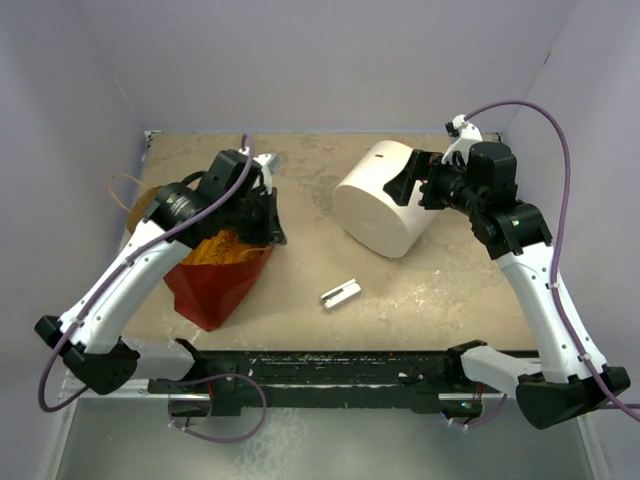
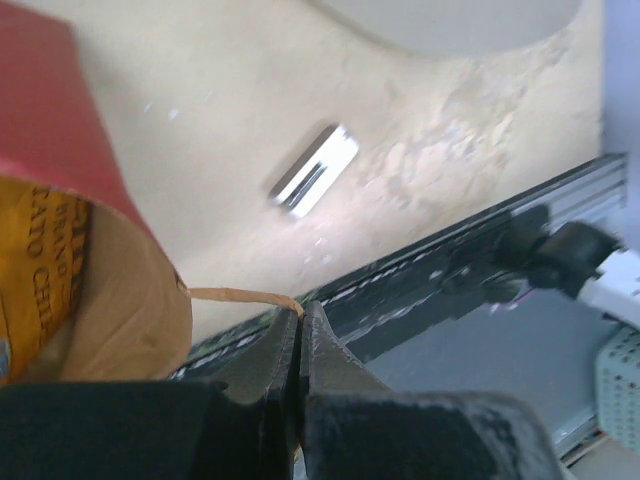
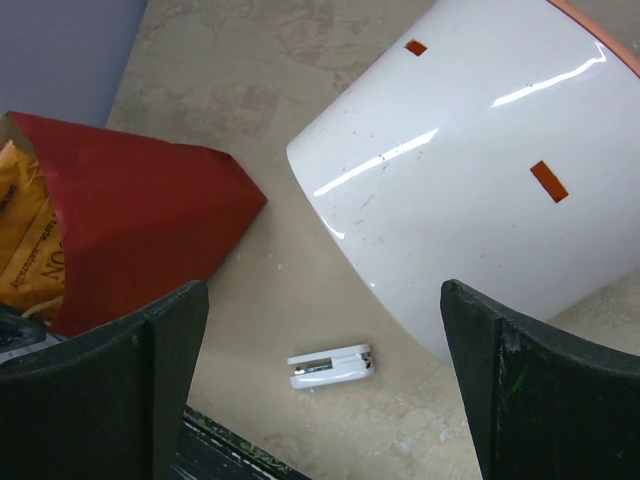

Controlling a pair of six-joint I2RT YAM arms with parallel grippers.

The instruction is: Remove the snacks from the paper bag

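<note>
The paper bag, red outside and brown inside, stands upright at the table's left, mouth up. An orange snack packet shows in its mouth; it also shows in the left wrist view and the right wrist view. Other packets are hidden. My left gripper is at the bag's mouth, shut on a twine handle. My right gripper is open and empty, held above the table by the white cylinder.
A big white cylinder lies on its side at the back middle. A small grey-white stapler lies on the table between the bag and the cylinder. The bag's other handle loops out to the far left. A black rail runs along the near edge.
</note>
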